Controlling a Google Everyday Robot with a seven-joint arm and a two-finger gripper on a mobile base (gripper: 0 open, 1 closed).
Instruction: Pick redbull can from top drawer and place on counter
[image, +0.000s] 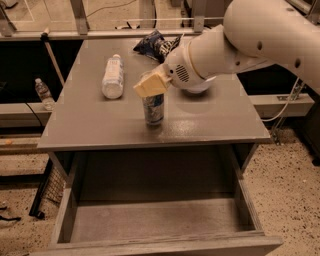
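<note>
The redbull can (153, 109) stands upright on the grey counter (215, 120), near the middle and towards the front edge. My gripper (150, 85), cream-coloured, sits right at the can's top and covers its rim. The white arm reaches in from the upper right. The top drawer (150, 220) is pulled open below the counter, and its grey floor is bare.
A clear plastic water bottle (112, 76) lies on the counter to the left of the can. A dark crumpled snack bag (157, 45) lies at the back. Another small bottle (44, 92) stands on a ledge to the left. A wire basket (47, 190) hangs beside the drawer.
</note>
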